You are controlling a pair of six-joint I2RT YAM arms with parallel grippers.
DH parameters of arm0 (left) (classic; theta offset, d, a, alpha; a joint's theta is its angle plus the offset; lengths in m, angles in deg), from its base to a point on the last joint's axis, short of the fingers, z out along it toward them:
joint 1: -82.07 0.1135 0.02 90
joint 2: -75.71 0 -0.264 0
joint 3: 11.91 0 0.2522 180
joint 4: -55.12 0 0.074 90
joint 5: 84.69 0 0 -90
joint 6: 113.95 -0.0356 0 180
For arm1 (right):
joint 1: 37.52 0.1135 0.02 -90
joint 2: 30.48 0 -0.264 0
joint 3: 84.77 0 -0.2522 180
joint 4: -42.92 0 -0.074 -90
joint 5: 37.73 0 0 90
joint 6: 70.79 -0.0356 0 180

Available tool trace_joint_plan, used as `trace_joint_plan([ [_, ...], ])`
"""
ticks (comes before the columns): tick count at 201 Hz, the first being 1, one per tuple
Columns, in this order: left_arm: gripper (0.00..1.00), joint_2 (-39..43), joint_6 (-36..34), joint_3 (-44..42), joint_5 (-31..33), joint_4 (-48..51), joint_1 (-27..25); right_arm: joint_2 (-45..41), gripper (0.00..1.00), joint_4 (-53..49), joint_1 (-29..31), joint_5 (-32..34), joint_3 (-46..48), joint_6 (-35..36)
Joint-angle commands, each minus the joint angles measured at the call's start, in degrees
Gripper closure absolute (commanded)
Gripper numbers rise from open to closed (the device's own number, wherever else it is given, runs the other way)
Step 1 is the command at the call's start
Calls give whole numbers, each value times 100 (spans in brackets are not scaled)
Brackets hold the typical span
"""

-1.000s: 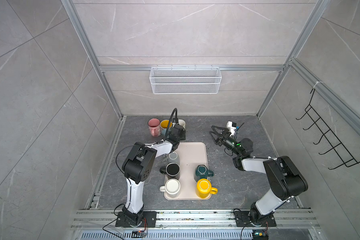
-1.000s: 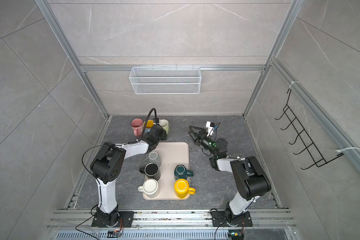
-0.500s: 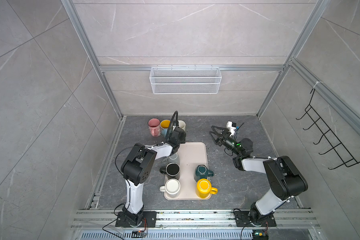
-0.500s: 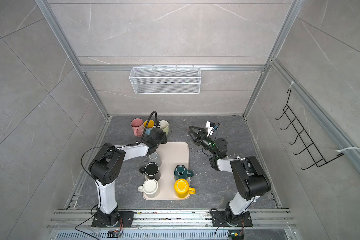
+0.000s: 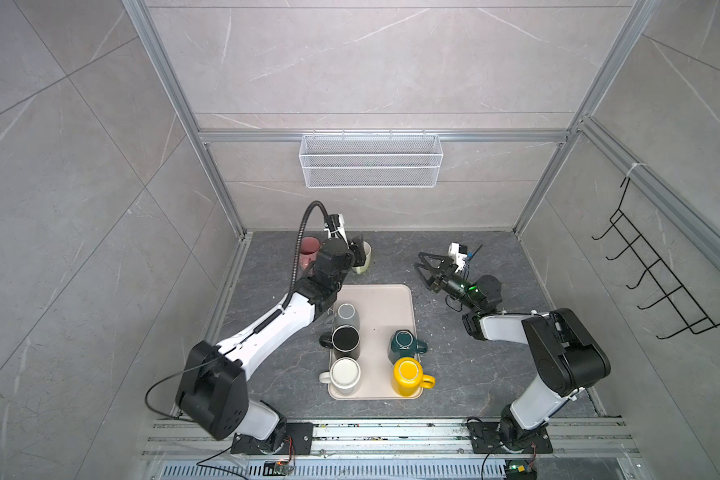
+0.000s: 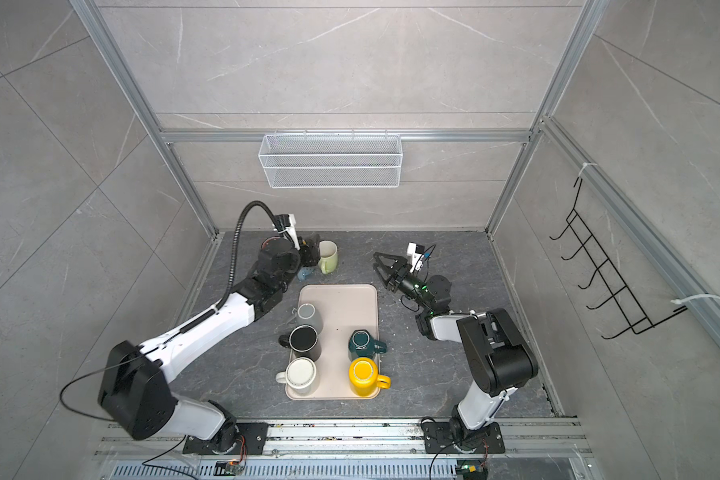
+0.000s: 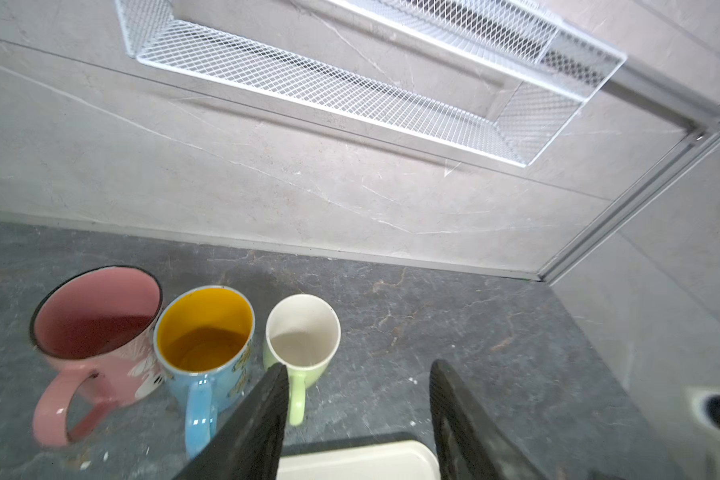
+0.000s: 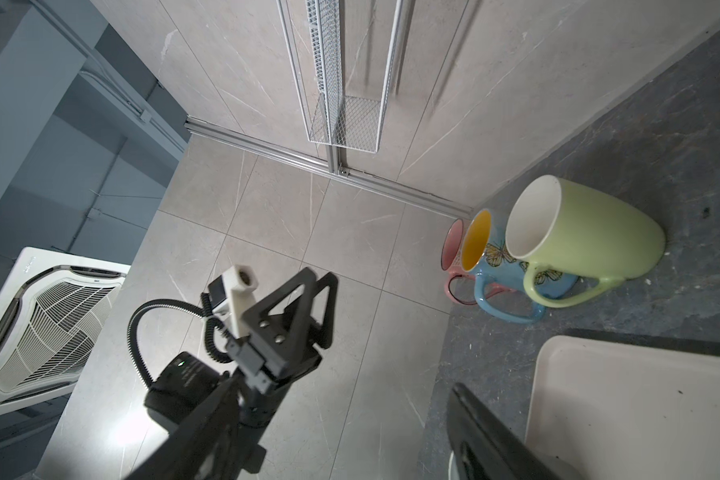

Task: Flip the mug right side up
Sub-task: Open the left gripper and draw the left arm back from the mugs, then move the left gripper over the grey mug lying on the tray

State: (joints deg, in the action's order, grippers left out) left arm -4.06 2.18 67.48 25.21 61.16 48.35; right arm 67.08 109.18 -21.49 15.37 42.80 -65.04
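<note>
**1. Tray** (image 5: pixel 391 303): beige, rounded corners, my landmark. Five mugs stand on it, bottoms up as far as I can judge.

**2. My left pincer** (image 7: pixel 358 370): raised over the tray's far left corner, fingers spread, nothing between them. The green mug (image 6: pixel 328 257) lies ahead of me and below, just past that corner. One finger crosses its handle in my own wrist view, but the right wrist view shows me clear above it, not touching. This is the nearer arm by far.

**3. My right pincer** (image 5: pixel 421 262): off the tray's far right corner, fingers spread, empty, well apart from the mug.

**4. Green mug:** on the table (image 7: pixel 495 332) just beyond the tray's far left corner, last in a row, just beside a blue mug (image 7: pixel 204 332) and then a pink mug (image 7: pixel 96 320). Long axis upright, mouth up. Pale green outside, cream inside, empty. I judge it turned, so my next move is a clean retreat.

**5. Handle** (image 7: pixel 297 395): points back toward the tray and me, and is the part I could snag.
</note>
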Motion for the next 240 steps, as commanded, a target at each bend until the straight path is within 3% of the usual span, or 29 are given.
trace_joint_plan([
  [1, 43, 582, 1418, -126, 523, 1587, 5, 147, 21, 215, 99, -67, -187, 76],
  [24, 43, 1244, 2995, -490, 1016, 2446, 8, 273, 20, 215, 227, -66, -299, 71],
  [61, 45, 2019, 5011, -1149, 1055, 2979, 13, 421, 21, 215, 389, -54, -445, 33],
  [123, 47, 2425, 7565, -1981, 743, 3197, 6, 498, 21, 215, 440, -53, -483, 22],
  [177, 48, 2084, 8702, -1790, 825, 3880, 21, 628, 21, 215, 444, -54, -531, -17],
  [240, 50, 2032, 9464, -2130, 494, 3549, 96, 806, 21, 210, 440, -78, -618, -83],
])
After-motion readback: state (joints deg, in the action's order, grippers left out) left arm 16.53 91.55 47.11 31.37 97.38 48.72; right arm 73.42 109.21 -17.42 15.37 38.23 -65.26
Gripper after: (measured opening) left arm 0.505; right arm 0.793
